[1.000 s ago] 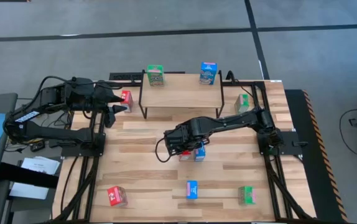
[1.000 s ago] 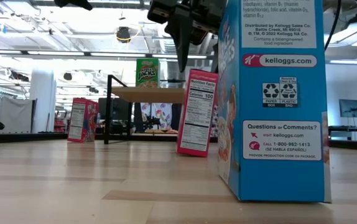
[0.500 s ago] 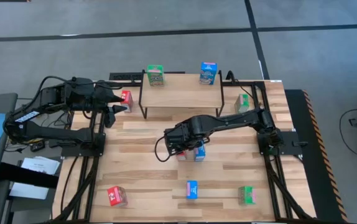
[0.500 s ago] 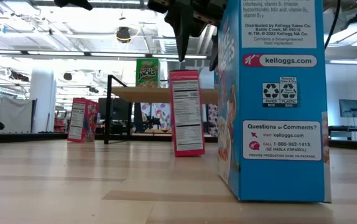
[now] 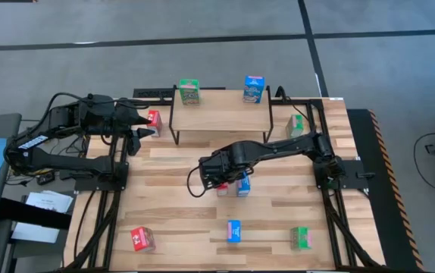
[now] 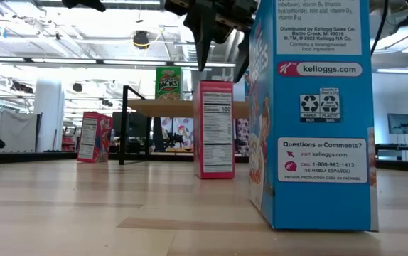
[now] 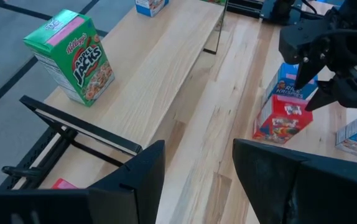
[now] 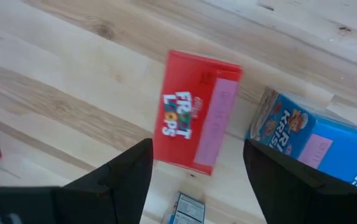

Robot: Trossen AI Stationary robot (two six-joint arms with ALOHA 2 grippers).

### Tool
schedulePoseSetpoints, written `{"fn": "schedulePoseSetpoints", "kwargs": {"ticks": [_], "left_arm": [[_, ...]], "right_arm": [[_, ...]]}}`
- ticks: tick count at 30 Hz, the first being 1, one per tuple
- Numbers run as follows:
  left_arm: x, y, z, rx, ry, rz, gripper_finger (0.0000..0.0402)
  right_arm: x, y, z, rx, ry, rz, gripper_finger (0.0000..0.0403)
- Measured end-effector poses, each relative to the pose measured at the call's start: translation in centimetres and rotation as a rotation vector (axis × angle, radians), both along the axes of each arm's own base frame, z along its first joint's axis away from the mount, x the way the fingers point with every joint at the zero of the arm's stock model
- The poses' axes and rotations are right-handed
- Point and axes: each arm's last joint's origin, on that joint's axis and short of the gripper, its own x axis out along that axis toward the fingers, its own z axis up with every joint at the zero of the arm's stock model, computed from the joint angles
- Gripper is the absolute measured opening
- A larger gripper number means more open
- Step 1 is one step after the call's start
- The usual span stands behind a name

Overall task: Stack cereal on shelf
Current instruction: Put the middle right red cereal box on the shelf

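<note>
The shelf (image 5: 221,115) stands at the table's far middle, with a green box (image 5: 189,91) and a blue box (image 5: 254,89) upright on its top. A red box (image 6: 215,128) stands upright on the table mid-centre, next to a blue box (image 5: 242,185). My right gripper (image 6: 222,60) hangs open just above the red box's top (image 8: 197,121), one finger on either side, touching nothing. My left gripper (image 5: 138,130) is open and empty at the far left, beside another red box (image 5: 154,120).
A green box (image 5: 296,123) stands right of the shelf. A red box (image 5: 142,239), a blue box (image 5: 234,231) and a green box (image 5: 301,237) stand in a row along the table's near edge. The blue one fills the low view's right (image 6: 318,114).
The red box under my right gripper was tilted a second ago and now stands upright on the table. My right gripper has gone up a little and stays open above it.
</note>
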Motion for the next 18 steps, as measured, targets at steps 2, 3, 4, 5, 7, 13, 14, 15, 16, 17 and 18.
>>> {"fn": "schedulePoseSetpoints", "kwargs": {"ticks": [2, 3, 4, 5, 7, 13, 14, 15, 16, 17, 18], "left_arm": [[0.0, 0.0, 0.0, 0.000, 0.000, 0.000, 0.0176], [0.0, 0.0, 0.0, 0.000, 0.001, 0.000, 0.0176], [0.0, 0.0, 0.0, 0.000, 0.001, -0.001, 0.0176], [0.0, 0.0, 0.0, 0.000, 0.000, 0.000, 0.0176], [0.0, 0.0, 0.0, 0.000, 0.001, 0.000, 0.0176], [0.0, 0.0, 0.0, -0.001, 0.003, 0.000, 0.0176], [0.0, 0.0, 0.0, -0.001, 0.003, -0.001, 0.0176], [0.0, 0.0, 0.0, -0.001, 0.004, 0.000, 0.0176], [0.0, 0.0, 0.0, -0.001, 0.006, -0.001, 0.0176], [0.0, 0.0, -0.1, -0.002, 0.007, 0.000, 0.0176], [0.0, 0.0, -0.1, -0.001, 0.007, 0.000, 0.0176]], "right_arm": [[0.3, 0.0, -0.4, -0.006, 0.001, -0.002, 0.0276], [0.4, 0.0, -0.6, -0.012, 0.006, -0.003, 0.0276], [0.4, 0.0, -0.9, -0.018, 0.016, -0.004, 0.0276], [0.4, 0.0, -1.0, -0.020, 0.022, -0.003, 0.0276], [0.8, 0.1, -1.4, -0.019, 0.015, 0.005, 0.0276], [1.2, 0.2, -2.1, -0.007, 0.024, 0.019, 0.0276], [1.2, 0.2, -2.3, -0.006, 0.028, 0.022, 0.0276], [1.2, 0.1, -2.5, -0.005, 0.036, 0.024, 0.0276], [1.2, 0.1, -2.6, -0.005, 0.041, 0.026, 0.0276], [1.2, 0.1, -2.6, -0.004, 0.042, 0.027, 0.0276], [1.2, 0.2, -2.5, -0.002, 0.037, 0.028, 0.0276]]}}
